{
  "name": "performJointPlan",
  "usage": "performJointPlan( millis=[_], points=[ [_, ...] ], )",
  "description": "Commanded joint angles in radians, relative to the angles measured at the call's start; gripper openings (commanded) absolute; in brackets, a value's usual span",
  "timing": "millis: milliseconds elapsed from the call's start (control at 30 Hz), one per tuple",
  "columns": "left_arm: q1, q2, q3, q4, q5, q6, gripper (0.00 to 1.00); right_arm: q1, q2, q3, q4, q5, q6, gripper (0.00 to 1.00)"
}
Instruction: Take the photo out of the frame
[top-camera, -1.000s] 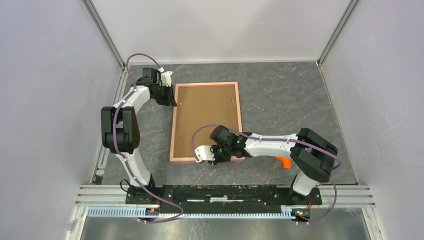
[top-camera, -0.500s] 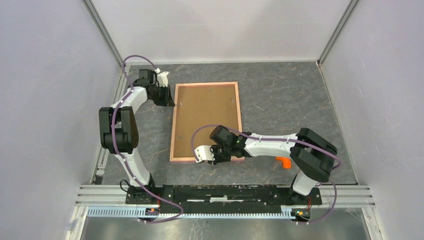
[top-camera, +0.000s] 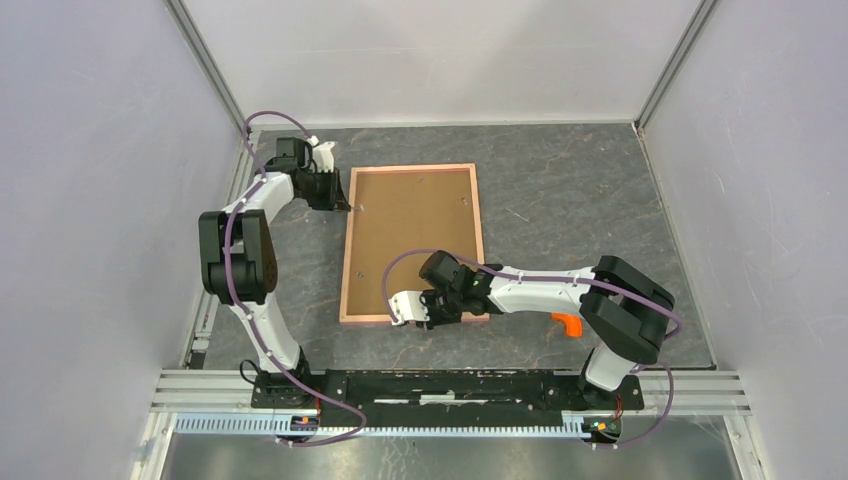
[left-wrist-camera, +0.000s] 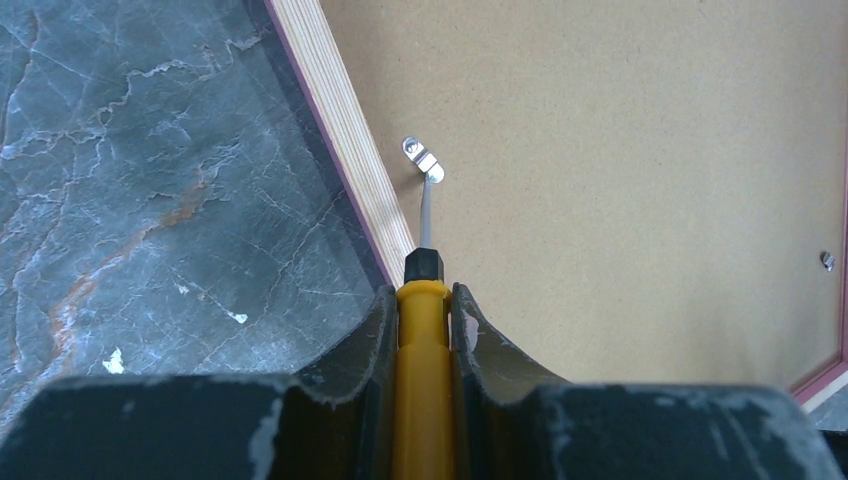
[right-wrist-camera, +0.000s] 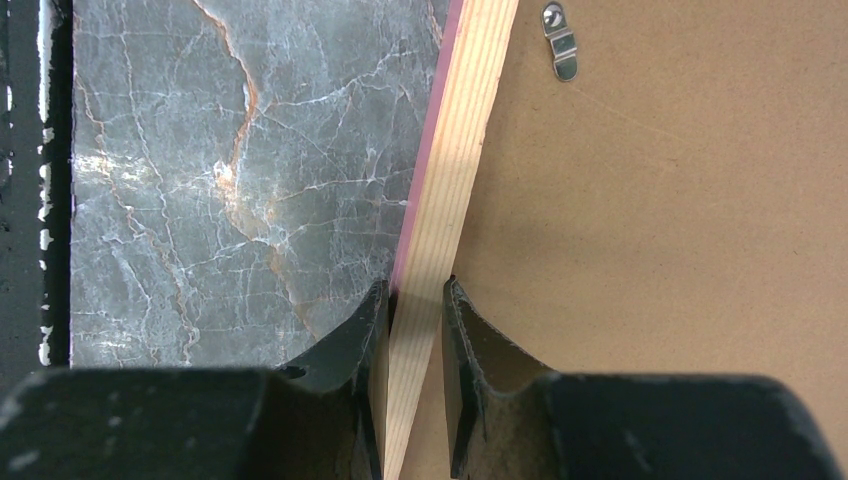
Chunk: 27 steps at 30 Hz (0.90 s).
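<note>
Gripping, left: left end effector is clamped on a yellow-handled screwdriver. I see the shaft tip touching a small metal clip on the board just beside the frame's left rail, near the far left corner.
Right: right end effector is closed across the near rail, one finger on the pink outer edge and one on the inner side over the board.
Frame: frame lies flat, back side up, mid-surface, long side running away from the arm bases.
Photo: I can't see it. The fibreboard back covers the whole opening.
Other clips: second clip sits on the board just beside the near rail. Another small fitting sits close to the opposite rail.
Surface: dark marbled surface.
Nearby: orange piece on the surface right of the frame, partly hidden by the right arm, apart from the frame.
In the way: from the top view the right forearm crosses the frame's near right corner, and its purple cable loops over the near part of the board.
</note>
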<state>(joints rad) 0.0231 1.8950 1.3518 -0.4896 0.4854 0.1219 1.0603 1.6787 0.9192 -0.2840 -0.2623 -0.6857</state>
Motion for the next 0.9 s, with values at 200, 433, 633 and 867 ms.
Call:
performJointPlan(
  millis=[200, 433, 633, 867],
  points=[
    [-0.067, 0.096, 0.030, 0.019, 0.018, -0.053, 0.02, 0.027, 0.096, -0.087, -0.218, -0.070, -0.011, 0.00],
    [-0.081, 0.089, -0.041, 0.104, 0.027, -0.197, 0.02, 0.027, 0.102, -0.088, -0.216, -0.070, -0.014, 0.00],
    [-0.082, 0.080, -0.078, 0.173, 0.019, -0.274, 0.02, 0.027, 0.103, -0.086, -0.217, -0.064, -0.015, 0.00],
    [-0.070, -0.034, -0.026, 0.075, 0.047, -0.170, 0.02, 0.015, 0.064, -0.118, -0.226, 0.010, -0.070, 0.00]
  ],
)
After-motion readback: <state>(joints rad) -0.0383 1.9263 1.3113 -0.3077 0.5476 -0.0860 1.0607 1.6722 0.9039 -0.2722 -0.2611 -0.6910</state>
